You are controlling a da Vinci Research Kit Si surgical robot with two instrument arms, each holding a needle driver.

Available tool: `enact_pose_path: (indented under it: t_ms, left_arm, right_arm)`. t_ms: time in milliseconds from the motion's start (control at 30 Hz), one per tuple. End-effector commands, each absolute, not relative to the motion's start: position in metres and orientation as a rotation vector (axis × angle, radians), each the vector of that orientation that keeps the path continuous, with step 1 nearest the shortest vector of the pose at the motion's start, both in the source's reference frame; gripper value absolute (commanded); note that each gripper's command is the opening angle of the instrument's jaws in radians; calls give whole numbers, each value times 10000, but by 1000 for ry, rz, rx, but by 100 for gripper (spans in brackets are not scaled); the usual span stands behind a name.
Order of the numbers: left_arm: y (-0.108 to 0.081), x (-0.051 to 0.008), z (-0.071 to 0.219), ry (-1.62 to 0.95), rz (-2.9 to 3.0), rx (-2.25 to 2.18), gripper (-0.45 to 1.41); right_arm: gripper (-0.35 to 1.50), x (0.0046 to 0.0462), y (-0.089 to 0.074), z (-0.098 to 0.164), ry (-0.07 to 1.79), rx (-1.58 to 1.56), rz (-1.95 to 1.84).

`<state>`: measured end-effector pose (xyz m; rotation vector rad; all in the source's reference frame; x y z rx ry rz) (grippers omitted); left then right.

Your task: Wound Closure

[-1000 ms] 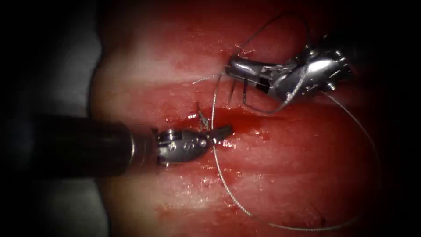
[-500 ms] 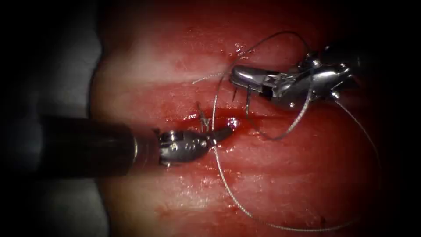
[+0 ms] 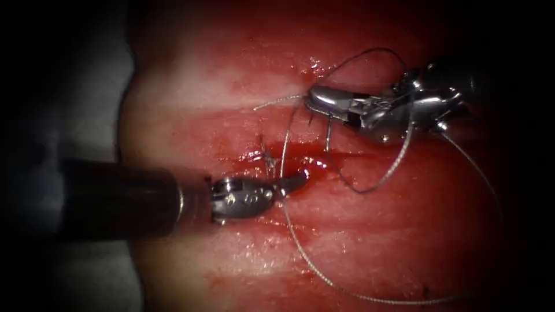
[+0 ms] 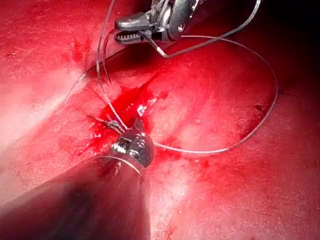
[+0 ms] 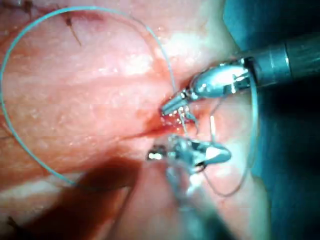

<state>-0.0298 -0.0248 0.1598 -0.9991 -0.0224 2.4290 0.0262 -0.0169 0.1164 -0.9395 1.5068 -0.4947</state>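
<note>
Tissue spans the endoscope frame. The cut runs left to right across the middle, with red fluid pooled at the centre of it.

Left claw comes in from the left edge, low on the tissue just below the cut. It is clenched on the thread where the strand crosses its tips. Same clenched tips in the right wrist view.

Right claw sits upper right of the frame, above the cut. It is clenched on the needle.

From the right claw's tip the thread drops past the cut to the left claw, then sweeps along the lower edge and back up the right side. A second loop hangs under the right tool.

The curved needle shows just below the right claw's jaws.

Knotted stitch sits on the cut, left of the pool. A thin loose thread end lies left of the right claw.
</note>
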Motion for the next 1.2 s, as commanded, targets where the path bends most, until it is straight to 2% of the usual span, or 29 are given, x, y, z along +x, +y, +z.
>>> enact_pose_path:
  t_ms: [33,1200]
  left_arm:
    - [-258,-303,1603,-29,2428,-998,4]
    - [-250,-295,1600,-40,2429,-1005,12]
  right_arm:
    - [-35,270,-175,1170,1509,-937,-493]
    - [-35,285,-204,1214,1548,-843,-426]
